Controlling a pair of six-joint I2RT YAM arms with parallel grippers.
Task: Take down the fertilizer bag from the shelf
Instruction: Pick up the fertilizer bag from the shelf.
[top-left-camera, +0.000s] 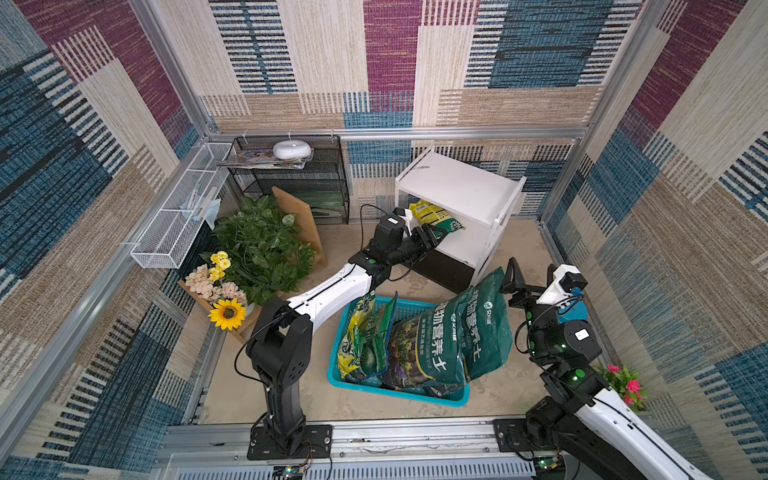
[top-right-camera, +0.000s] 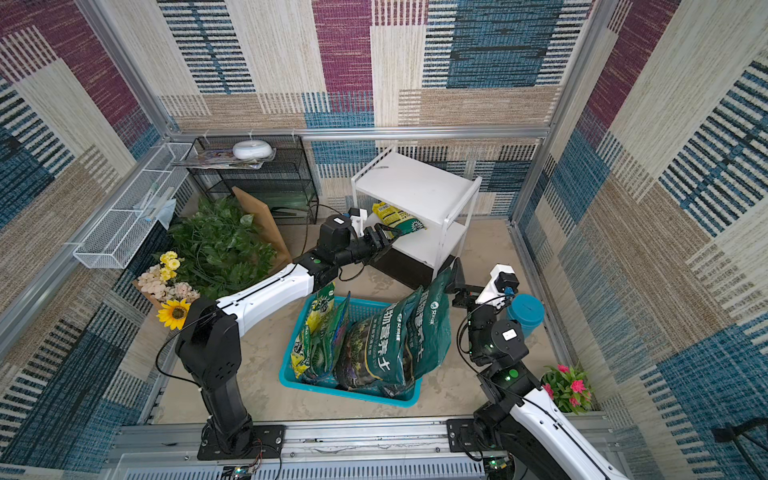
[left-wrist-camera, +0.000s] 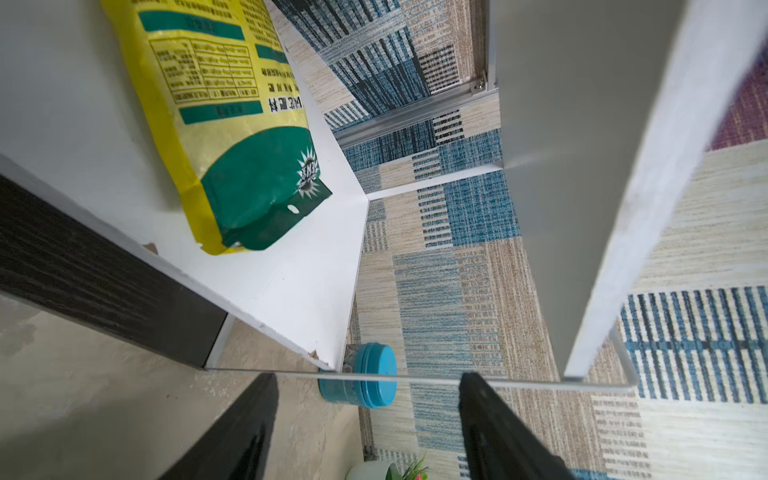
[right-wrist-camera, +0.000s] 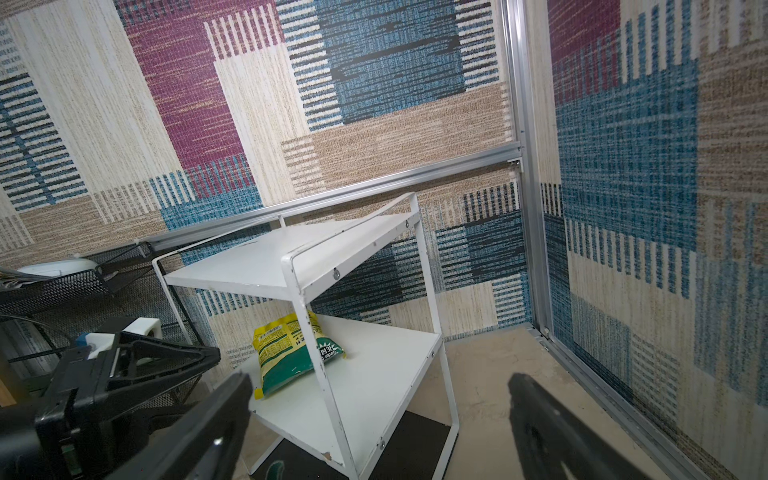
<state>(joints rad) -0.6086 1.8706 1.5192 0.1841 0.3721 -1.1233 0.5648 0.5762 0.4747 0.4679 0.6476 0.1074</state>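
Yellow-and-green plastic fertilizer bag (top-left-camera: 435, 216) lies flat on the lower board of the small white two-board shelf (top-left-camera: 461, 183); the left tool (top-left-camera: 434, 237), wide and empty just beside it, should straddle its green end before closing.

My two arms: black at the joints, white along the links.
On the left arm (top-left-camera: 328, 291) I see a glossy white link with a thin black seam, a black column dotted with small holes and a thin black cable (top-left-camera: 235, 360) looping beside it. Behind the black-fingered left gripper (top-left-camera: 434, 237) a green light (top-left-camera: 372, 261) glows. The right arm (top-left-camera: 615, 419) matches, with a white label (top-left-camera: 582, 333) on its black motor and a white camera mount (top-left-camera: 567, 274) behind the right gripper (top-left-camera: 510, 278).
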